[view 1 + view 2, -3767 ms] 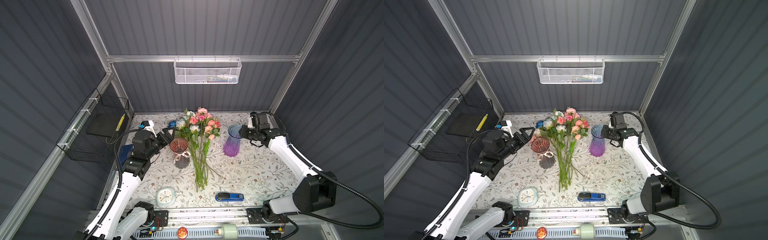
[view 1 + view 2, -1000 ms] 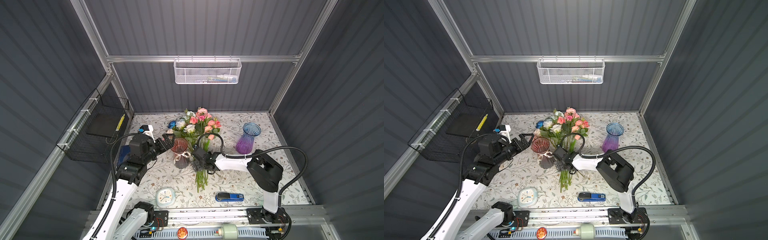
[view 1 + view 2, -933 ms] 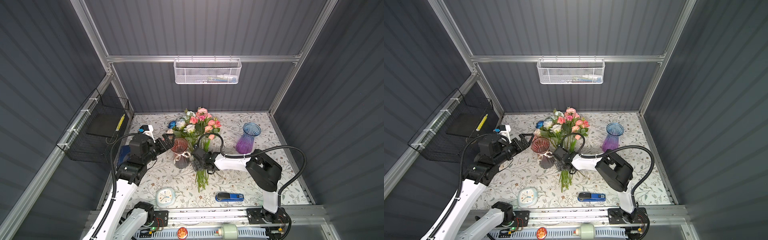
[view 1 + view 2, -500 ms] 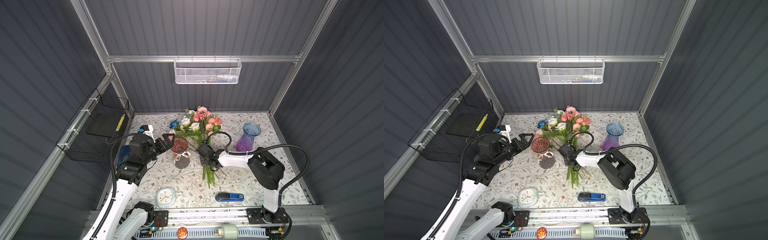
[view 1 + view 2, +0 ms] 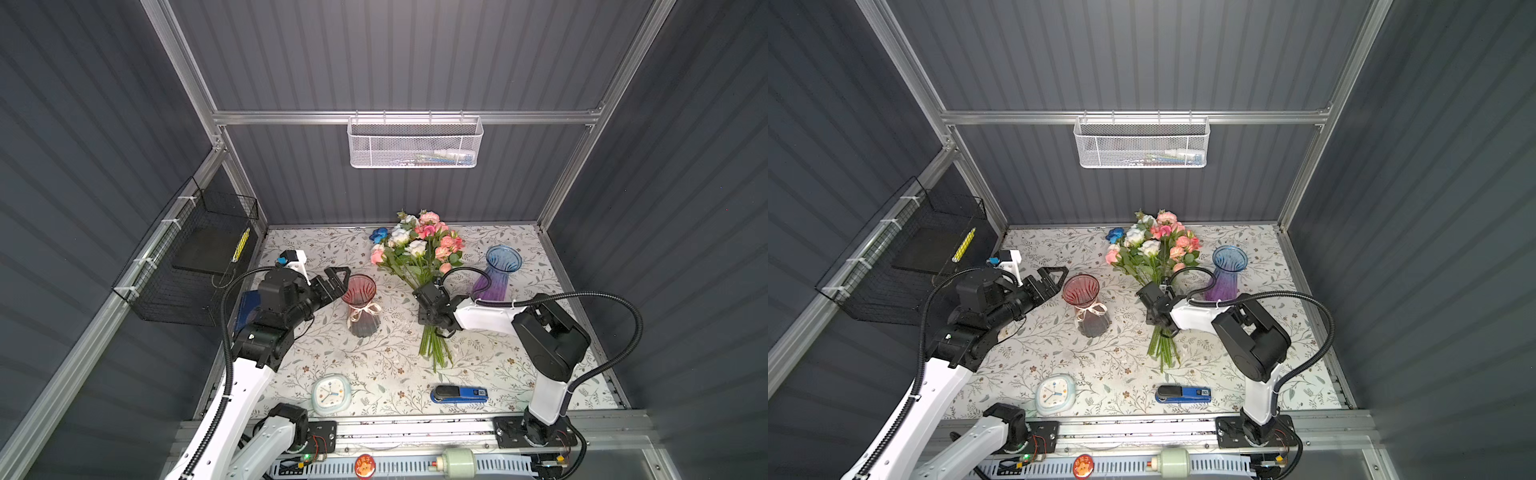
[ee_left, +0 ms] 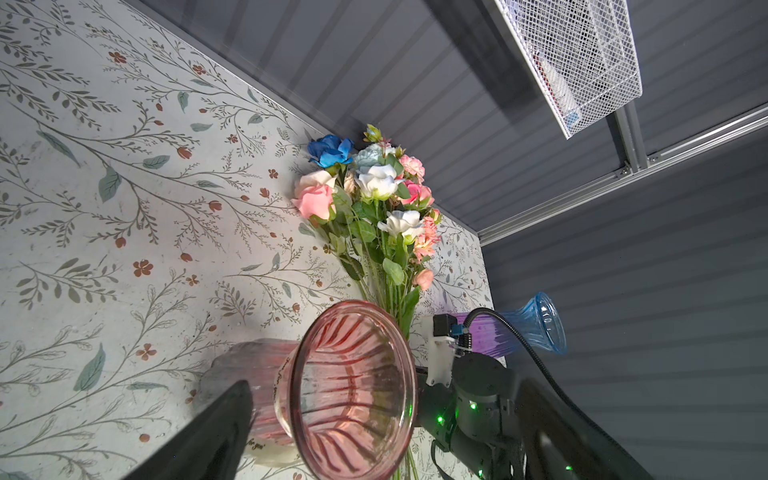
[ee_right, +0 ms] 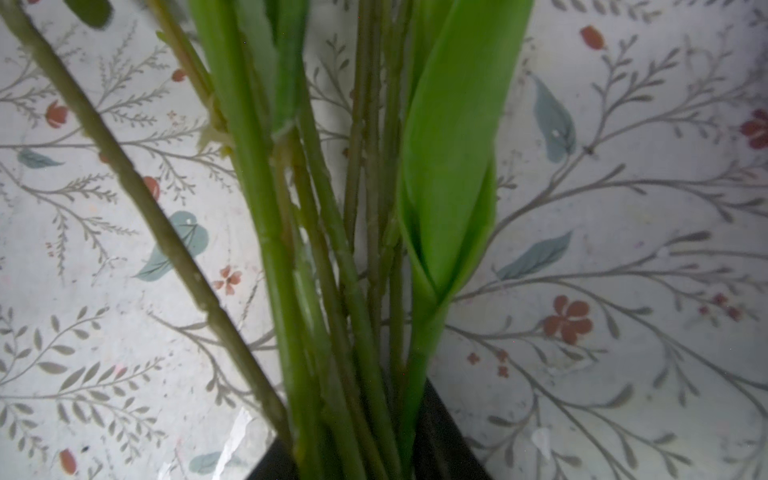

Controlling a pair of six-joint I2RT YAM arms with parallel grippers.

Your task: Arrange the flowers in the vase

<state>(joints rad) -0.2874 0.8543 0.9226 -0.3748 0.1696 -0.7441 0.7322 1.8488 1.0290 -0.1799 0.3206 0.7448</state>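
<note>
both arms are showing the same build here. the left arm (image 5: 245,388) is wearing glossy white shells between chunky black joint housings, and the right arm (image 5: 482,318) is matching it with a white forearm and a black elbow block. a black ribbed cable (image 5: 640,332) is coming off the right arm, and a second cable (image 5: 224,324) is running along the left. the left gripper (image 5: 337,283) is showing all black, with angular fingers. a white camera bracket (image 5: 293,259) with a blue plug is sitting behind it. small green lights (image 6: 440,419) are glowing on the right arm's dark wrist housing.
</note>
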